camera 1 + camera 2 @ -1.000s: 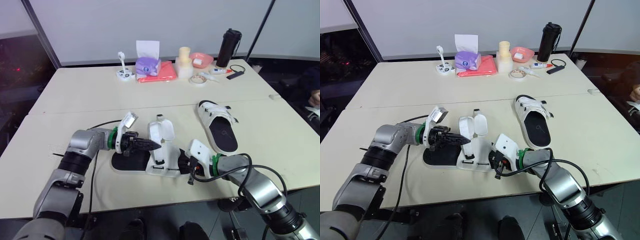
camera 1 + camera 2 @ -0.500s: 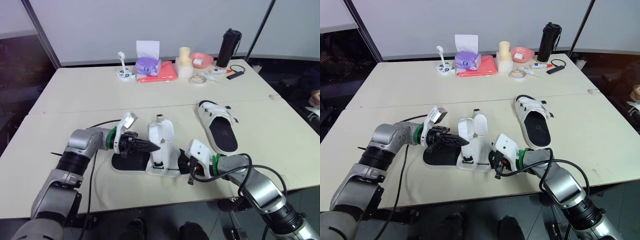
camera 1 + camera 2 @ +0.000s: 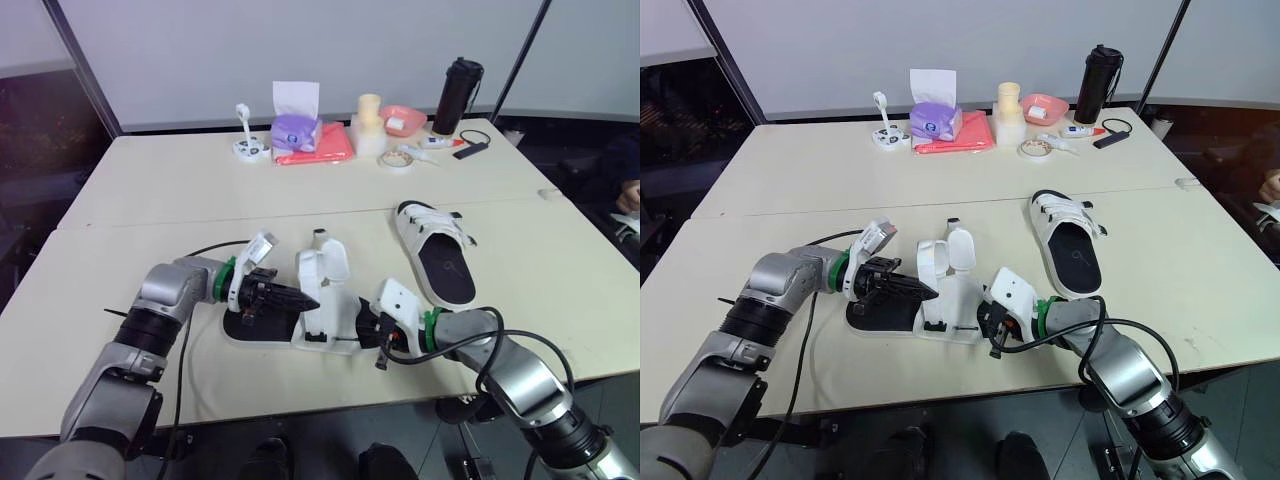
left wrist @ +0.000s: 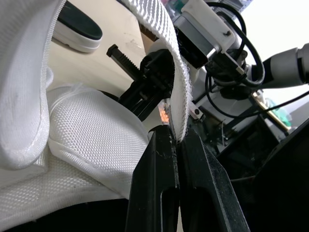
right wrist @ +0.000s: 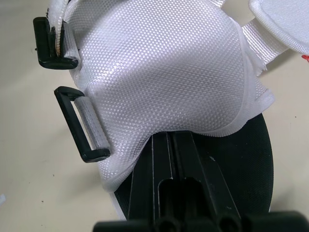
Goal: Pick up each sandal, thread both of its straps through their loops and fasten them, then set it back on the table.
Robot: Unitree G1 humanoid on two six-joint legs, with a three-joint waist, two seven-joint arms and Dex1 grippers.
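The near sandal (image 3: pixel 262 322), black-soled with white straps, lies close to the table's front edge. One of its straps (image 3: pixel 322 265) is threaded through its loop; the other stands open and unthreaded. My left gripper (image 3: pixel 308 298) is shut on the edge of one white strap (image 4: pixel 166 63), pinched between its fingertips (image 4: pixel 166 145). From the other side, my right gripper (image 3: pixel 362 327) is shut on the rim of the sandal's white upper (image 5: pixel 159 72), beside two black loops (image 5: pixel 79 123). The second sandal (image 3: pixel 437 250) rests flat to the right, straps across it.
Along the table's far edge stand a purple tissue box (image 3: pixel 296 130), a pink cloth (image 3: pixel 322 146), a pink bowl (image 3: pixel 403 118), a tape roll (image 3: pixel 396 160) and a black bottle (image 3: pixel 457 95). A black cable (image 3: pixel 200 250) trails from my left arm.
My left gripper has shifted slightly toward the table's front edge, still pinching the strap. The right gripper and both sandals have stayed put.
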